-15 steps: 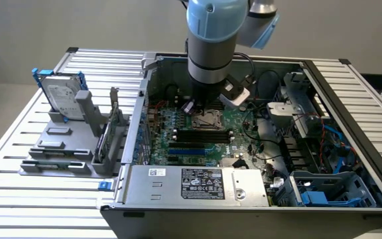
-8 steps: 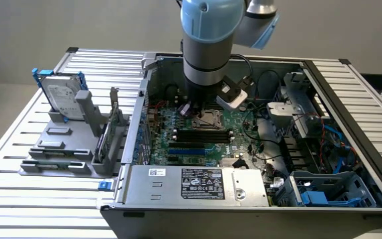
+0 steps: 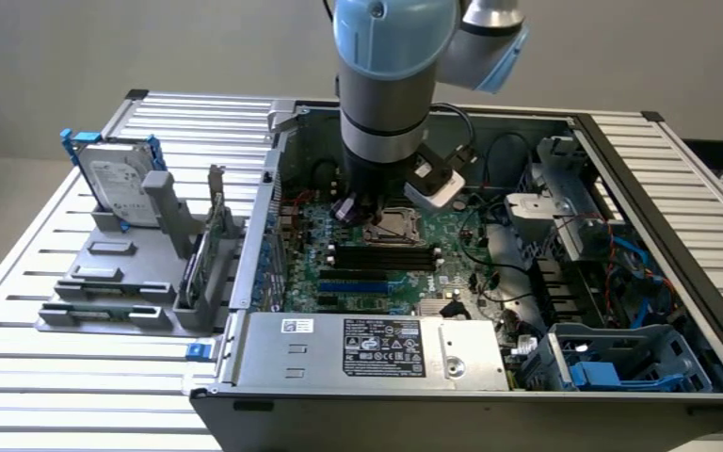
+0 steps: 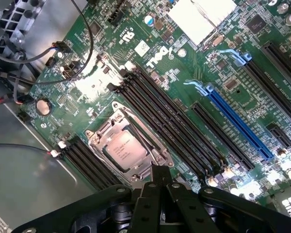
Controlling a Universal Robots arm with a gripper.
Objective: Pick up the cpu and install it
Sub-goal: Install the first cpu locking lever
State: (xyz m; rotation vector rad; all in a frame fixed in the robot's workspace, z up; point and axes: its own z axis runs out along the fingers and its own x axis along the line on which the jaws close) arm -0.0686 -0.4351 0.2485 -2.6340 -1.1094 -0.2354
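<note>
The cpu (image 4: 124, 149) sat inside the metal-framed socket (image 4: 94, 141) on the motherboard (image 4: 184, 77) within the open computer case (image 3: 663, 254). The gripper (image 4: 157, 177), fingers pressed together and empty, hovered just beside it.

We are seeing a pale silver-grey cpu (image 4: 124, 149) lying in a socket (image 4: 101, 138) with a shiny metal frame, on a green motherboard (image 4: 184, 82) dotted with white print. We are looking at black memory slots (image 4: 169, 121), a bright blue slot (image 4: 237, 124), the black gripper (image 4: 159, 180), and a silver hard drive (image 3: 120, 188) with a blue bracket (image 3: 75, 141).
</note>
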